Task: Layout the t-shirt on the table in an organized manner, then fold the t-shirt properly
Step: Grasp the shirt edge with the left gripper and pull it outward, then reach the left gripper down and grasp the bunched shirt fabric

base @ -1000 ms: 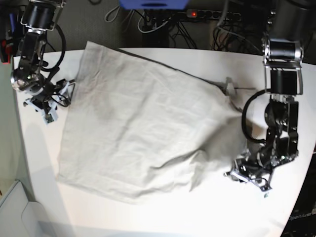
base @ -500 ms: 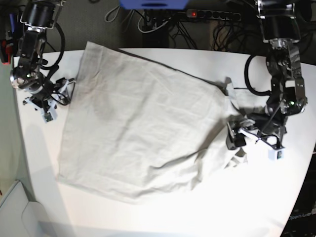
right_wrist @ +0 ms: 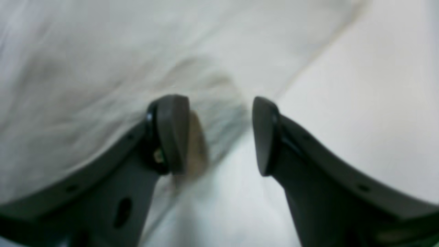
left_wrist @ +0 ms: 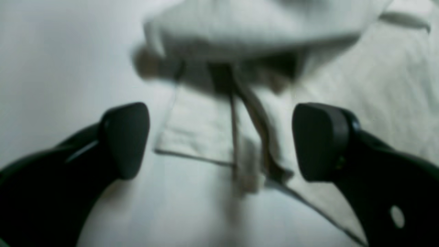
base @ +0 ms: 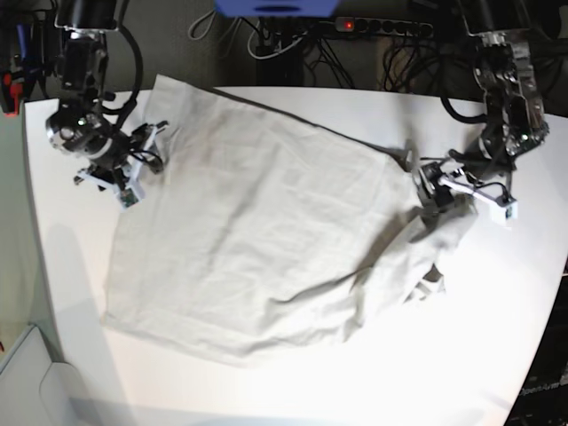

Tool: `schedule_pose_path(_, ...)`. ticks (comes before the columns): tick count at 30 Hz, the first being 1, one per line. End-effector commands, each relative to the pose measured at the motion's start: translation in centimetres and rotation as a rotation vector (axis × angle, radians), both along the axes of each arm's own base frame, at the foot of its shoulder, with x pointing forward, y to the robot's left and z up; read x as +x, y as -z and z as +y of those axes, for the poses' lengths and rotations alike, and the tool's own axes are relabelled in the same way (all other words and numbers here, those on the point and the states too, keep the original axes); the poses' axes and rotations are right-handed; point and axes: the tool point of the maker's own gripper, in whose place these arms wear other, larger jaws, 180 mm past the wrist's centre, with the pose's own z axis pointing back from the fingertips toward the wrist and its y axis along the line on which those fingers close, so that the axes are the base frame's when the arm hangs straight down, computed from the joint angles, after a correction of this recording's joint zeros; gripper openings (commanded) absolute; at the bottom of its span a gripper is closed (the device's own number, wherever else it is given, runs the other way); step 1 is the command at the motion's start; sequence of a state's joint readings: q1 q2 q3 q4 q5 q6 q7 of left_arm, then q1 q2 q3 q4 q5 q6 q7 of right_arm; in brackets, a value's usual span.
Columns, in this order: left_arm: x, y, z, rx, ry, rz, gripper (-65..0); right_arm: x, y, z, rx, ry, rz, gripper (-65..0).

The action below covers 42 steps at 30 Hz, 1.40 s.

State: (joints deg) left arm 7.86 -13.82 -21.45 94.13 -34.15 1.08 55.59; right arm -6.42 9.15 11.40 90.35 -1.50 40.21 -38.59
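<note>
While 2 claws gape, 1 t-shirt (base: 257, 231) covers 1 table (base: 497, 337).

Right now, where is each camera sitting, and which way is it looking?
Base view: high above, looking down on the white table, the whole t-shirt and both arms.
Left wrist view: on the left arm, looking past the open left gripper at a rumpled shirt hem lying on the table.
Right wrist view: on the right arm, looking past the open right gripper at the shirt's edge, with bare table beside it.
Shared: all three show the t-shirt and the table; the base view also shows both grippers, one at each side of the shirt.
</note>
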Motion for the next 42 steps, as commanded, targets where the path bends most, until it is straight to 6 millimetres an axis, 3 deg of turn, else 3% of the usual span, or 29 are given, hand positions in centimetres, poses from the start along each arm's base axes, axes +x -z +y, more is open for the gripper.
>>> schedule_pose_path(1, 0.8, -1.3, 0.6, 0.019, -0.004, -0.047, 0.0, 1.2, -1.2, 1.0, 0.012, -0.024, -0.048, -36.9)
schedule_pose_path(5, -0.5, -0.3, 0.6, 0.020, -0.002, -0.013, 0.0, 1.1, -1.0, 2.5, 0.035, -0.045, -0.042, -46.6)
schedule_pose_path(10, -1.3, 0.1, 0.7, 0.019, 0.001, 0.005, 0.0, 0.6, 0.7, 1.9, 0.038, -0.032, 0.007, -58.5)
schedule_pose_path(13, -1.1, -0.7, 0.6, 0.029, 0.008, -0.017, 0.0, -0.3, 2.6, -0.5, 0.004, -0.017, 0.074, -63.5)
schedule_pose_path(17, -0.9, -2.1, 0.0, 0.035, 0.031, -0.041, 0.0, 0.2, 3.5, -4.5, -0.046, 0.021, 0.121, -65.0)
schedule_pose_path(23, -0.9, -3.9, -1.0, 0.040, 0.073, -0.056, 0.0, 2.6, 2.2, -10.9, -0.067, 0.164, 0.102, -65.0)
schedule_pose_path(28, -0.8, -4.8, -1.1, 0.054, 0.081, -0.081, 0.0, 4.2, -0.2, -16.0, -0.089, 0.268, 0.059, -65.0)
schedule_pose_path(31, -0.8, -4.9, -0.8, 0.056, 0.076, -0.085, 0.0, 4.7, -1.8, -17.6, -0.105, 0.297, 0.019, -65.0)
schedule_pose_path(35, -0.2, -5.4, -0.1, 0.055, 0.045, -0.110, 0.0, 6.0, -5.3, -17.6, -0.150, 0.280, -0.080, -65.0)
schedule_pose_path(42, 4.2, -8.5, -2.4, -0.030, 0.029, -0.237, 0.0, 6.1, -9.9, -12.8, -0.194, 0.215, -0.206, -65.0)
